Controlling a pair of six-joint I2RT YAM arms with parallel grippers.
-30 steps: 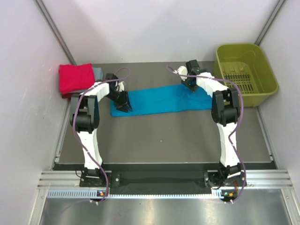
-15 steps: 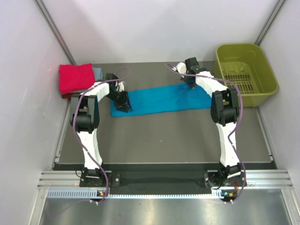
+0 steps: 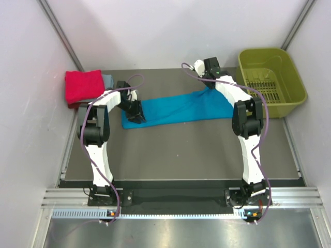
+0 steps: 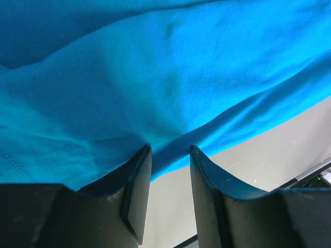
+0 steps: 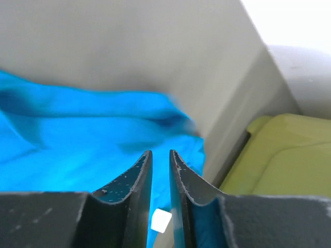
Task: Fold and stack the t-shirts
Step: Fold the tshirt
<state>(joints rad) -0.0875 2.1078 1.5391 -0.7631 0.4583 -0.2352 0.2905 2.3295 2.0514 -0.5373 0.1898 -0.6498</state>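
Bright, even light from above leaves only faint shadows around the teal shirt point(image 3: 176, 111). Its far edge is motion-blurred in the right wrist view, with white glare above it.

The teal-blue shirt point(image 3: 176, 110) is one bright, plain colour with no print (in the left wrist view its shadowed folds read a deeper blue). At the far left the red shirt point(image 3: 83, 86) is solid and unpatterned. The grey-blue shirt point(image 3: 107, 80) showing beside it is pale and dull. The basket point(image 3: 264, 50) at the far right is olive-green, with rows of slots across its floor. The desk point(image 3: 181, 150) is dark matt grey and the walls point(image 3: 170, 31) are off-white. The arms point(image 3: 99, 157) are white with black joints, the fingers point(image 4: 137, 196) are black, and purple cables point(image 3: 115, 199) loop along them.
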